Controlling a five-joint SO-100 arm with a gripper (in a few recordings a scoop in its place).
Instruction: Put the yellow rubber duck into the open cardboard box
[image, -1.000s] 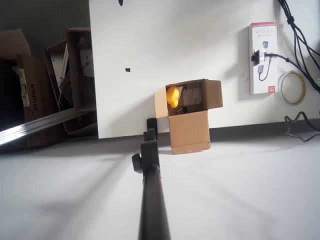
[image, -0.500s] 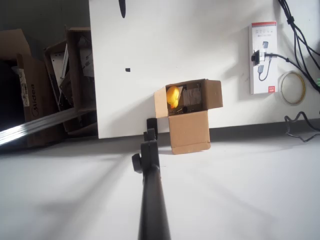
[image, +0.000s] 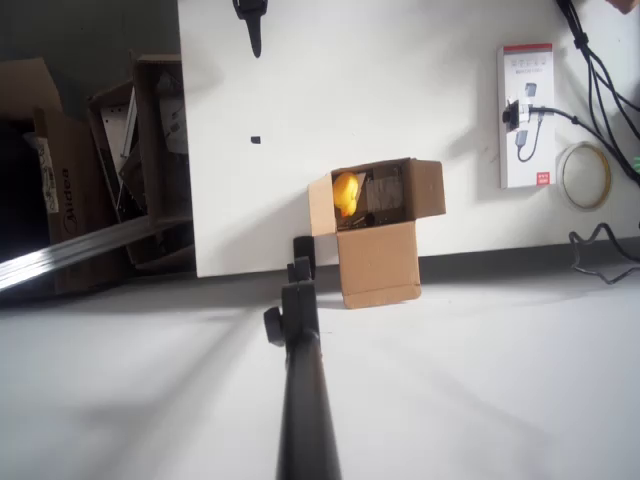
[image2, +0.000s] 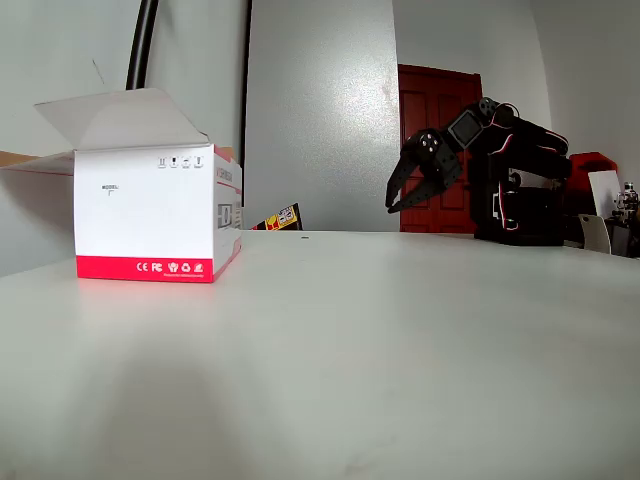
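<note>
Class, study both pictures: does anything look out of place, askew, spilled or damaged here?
Nothing looks spilled or damaged. The yellow rubber duck sits inside the open cardboard box, against its left wall in the overhead view. The gripper hangs shut above the table, holding nothing. The white and red box stands upright, lid flap raised.

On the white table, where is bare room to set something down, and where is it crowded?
Overhead view: the table is bare across the stretch between the open cardboard box, holding the yellow rubber duck, and the pincer at the top edge. It is crowded on the right, with the red-and-white box, tape roll and cables.
</note>
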